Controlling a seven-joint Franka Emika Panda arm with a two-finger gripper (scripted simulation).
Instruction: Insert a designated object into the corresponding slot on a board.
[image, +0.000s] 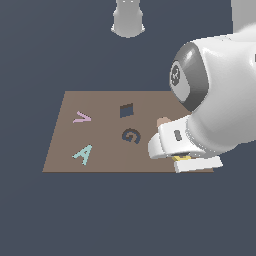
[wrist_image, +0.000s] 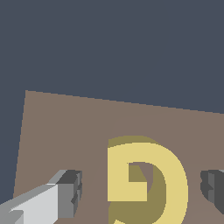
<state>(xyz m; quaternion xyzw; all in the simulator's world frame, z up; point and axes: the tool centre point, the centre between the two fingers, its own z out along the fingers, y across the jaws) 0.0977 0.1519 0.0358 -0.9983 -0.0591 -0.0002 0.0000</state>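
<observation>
yellow g (wrist_image: 148, 183) seen lying flat on board (wrist_image: 65, 131), well apart from g slot (image: 130, 135) | gripper (wrist_image: 140, 188) spread wide around it, nothing held | judged light, rigid, best pinched across flat outer sides

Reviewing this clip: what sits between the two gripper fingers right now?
In the wrist view the yellow G block lies on the board between the fingers. Bare board shows on each side; neither finger touches it.
</observation>
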